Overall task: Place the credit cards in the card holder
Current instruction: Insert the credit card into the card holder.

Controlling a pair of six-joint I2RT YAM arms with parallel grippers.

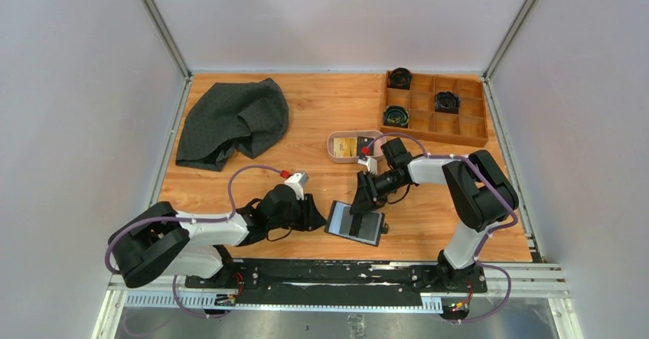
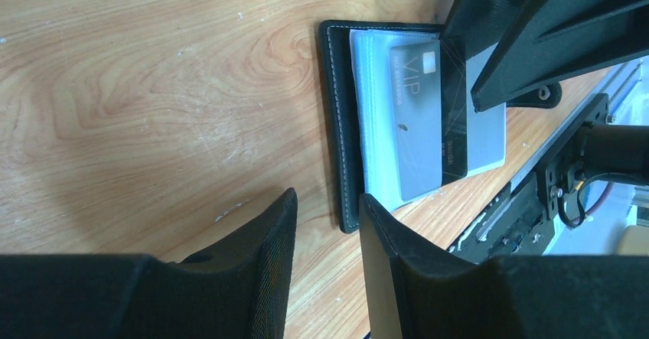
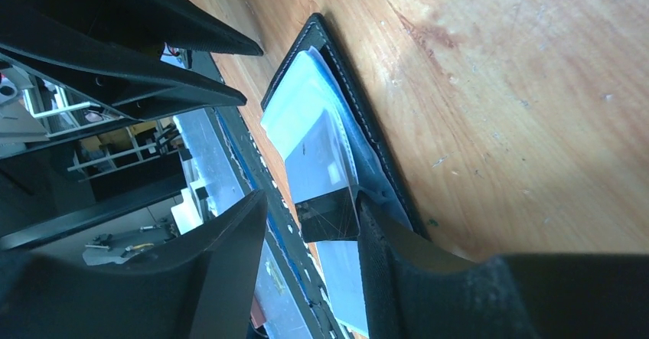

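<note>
Your left arm (image 1: 207, 228) lies low along the bottom left of the top view, forearm running right; the left gripper (image 1: 320, 218) rests just left of the holder (image 1: 342, 218), aimed at it. In the left wrist view the left gripper (image 2: 327, 201) has its jaws a little apart with nothing in the gap, only table (image 2: 153, 86) under it; the right-hand finger tip sits just beside the holder's (image 2: 342, 125) stitched edge.

Your right arm (image 1: 478, 190) has its elbow up at right, forearm reaching left and down; the right gripper (image 1: 360, 205) tips down onto the holder. In the right wrist view the right gripper (image 3: 312, 198) has its jaws apart, with the card's (image 3: 321, 155) dark end between them, against the right-side finger (image 3: 406, 270); can't tell if it's pinched or only touched.

The holder lies open and flat at lower centre of the top view, long axis left-right, slightly tilted down to the right. The silver-grey card (image 2: 417, 117) lies over its clear pockets, long side parallel to the stitched edge, dark band toward the right gripper; can't tell if it's inside a pocket.

More cards (image 1: 348, 147), gold ones, sit in the tray (image 1: 334, 149) above centre; box (image 1: 436, 128) upper right; cloth (image 1: 233, 121) upper left.
</note>
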